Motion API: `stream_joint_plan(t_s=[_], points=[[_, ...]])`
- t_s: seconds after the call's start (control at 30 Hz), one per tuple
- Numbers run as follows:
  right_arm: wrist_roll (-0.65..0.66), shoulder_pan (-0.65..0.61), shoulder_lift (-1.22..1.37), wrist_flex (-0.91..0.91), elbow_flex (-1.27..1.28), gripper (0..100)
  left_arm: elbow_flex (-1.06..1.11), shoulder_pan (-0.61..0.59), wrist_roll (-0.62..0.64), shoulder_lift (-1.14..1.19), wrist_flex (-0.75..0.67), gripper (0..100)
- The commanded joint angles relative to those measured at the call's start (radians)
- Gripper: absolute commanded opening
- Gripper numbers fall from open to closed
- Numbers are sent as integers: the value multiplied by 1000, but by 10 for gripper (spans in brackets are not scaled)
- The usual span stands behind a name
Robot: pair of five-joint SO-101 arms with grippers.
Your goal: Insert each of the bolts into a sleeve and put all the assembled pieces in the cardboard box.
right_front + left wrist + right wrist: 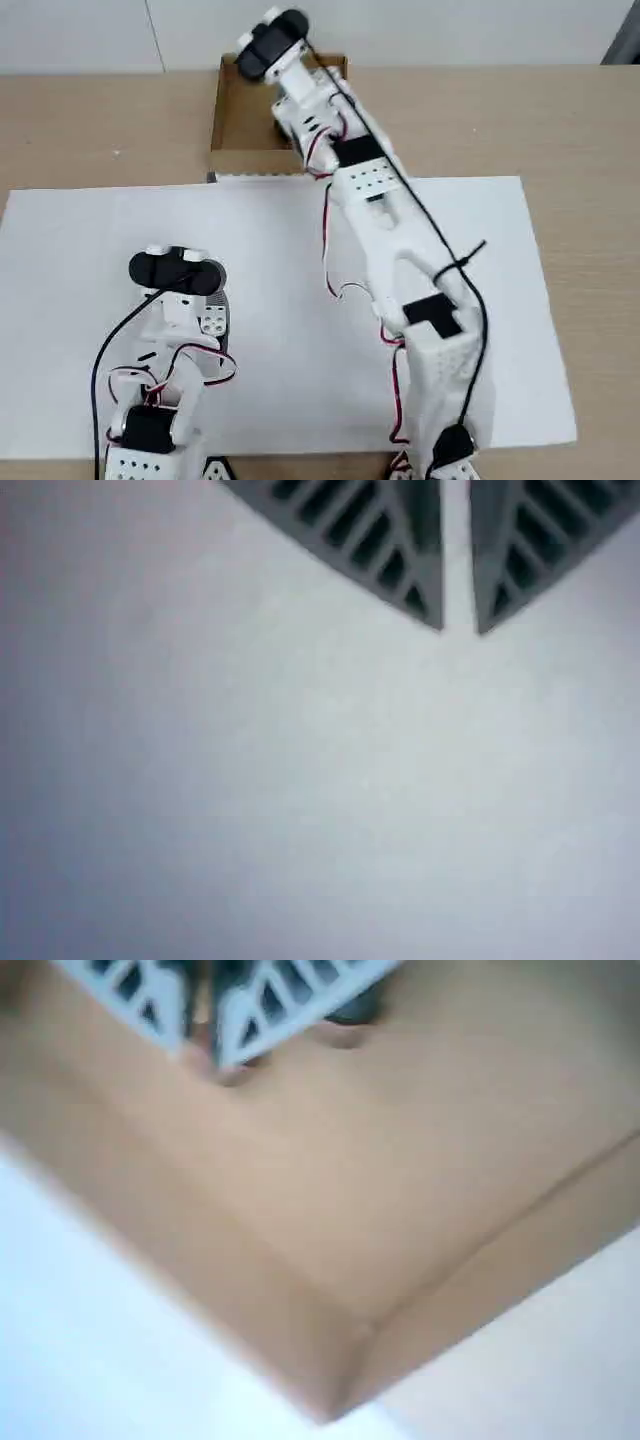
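The right gripper [203,1053] hung low inside the cardboard box [330,1210] at full forward stretch, its grip impossible to judge, a dark piece [352,1008] on the box floor beside it, while the left gripper [458,628], folded back, pointed down at the white paper [300,800], nearly closed and empty.

I work at what looks like a small robotics lab bench. A plain light-wood table [580,120] has a white paper sheet [270,260] spread over it as a mat. My left arm [170,330] and right arm [400,250], white printed shells with bare red and black wires [328,230], rise from the sheet's near edge. A cardboard box [240,120] sits at its far edge, with a blank white wall [450,30] beyond.
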Motion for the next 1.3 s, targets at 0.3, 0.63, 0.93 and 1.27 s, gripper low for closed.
stream_joint_plan(t_s=[0.3, 0.63, 0.93, 1.27], points=[[-37, 97, -412, 414, -54, 2, -5, -6, -5, -9, 5, 6], [-236, 292, -607, 788, -54, 2, -5, -6, -5, -9, 5, 6], [-347, 438, -704, 1121, -54, 2, -5, -6, -5, -9, 5, 6], [-345, 507, -840, 1225, -21, 2, -5, -6, -5, -9, 5, 6]])
